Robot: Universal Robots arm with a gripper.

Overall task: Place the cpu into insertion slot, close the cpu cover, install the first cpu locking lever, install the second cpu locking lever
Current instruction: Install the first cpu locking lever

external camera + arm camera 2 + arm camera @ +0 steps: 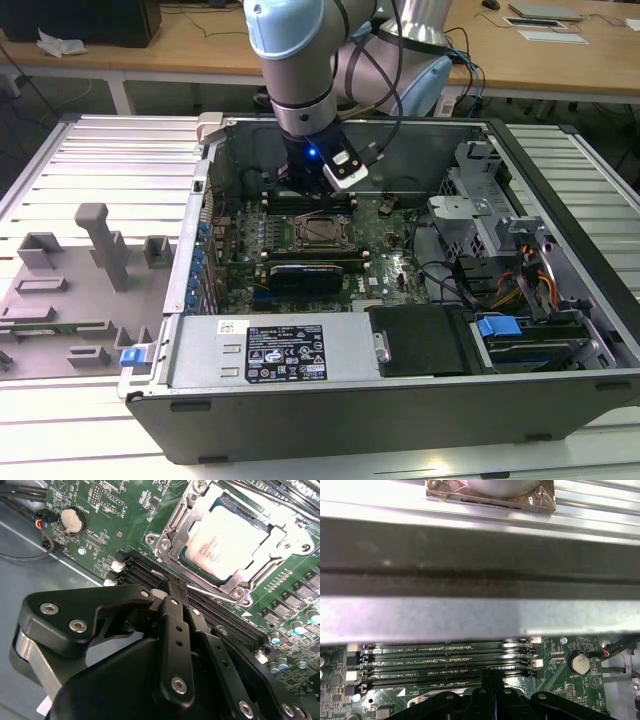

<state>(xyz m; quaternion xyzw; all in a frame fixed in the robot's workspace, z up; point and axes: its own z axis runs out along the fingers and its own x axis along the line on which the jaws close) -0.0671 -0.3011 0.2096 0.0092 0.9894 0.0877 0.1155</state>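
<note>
Two steps look done: chip seated, cover down.
The chip (227,542) lies in its socket (186,556) under the cover (172,527). The gripper (170,586), pinched together on nothing I can see, sits by a lever (215,594). Latching is unclear.

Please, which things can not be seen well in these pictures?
- Locking lever end: second wrist view, behind the hand.
- Whether it is latched: exterior view, too small beside the cpu.
- Cpu cover corner: second wrist view, cut off by the picture's edge.
- Case wall: first wrist view, blurred.
</note>
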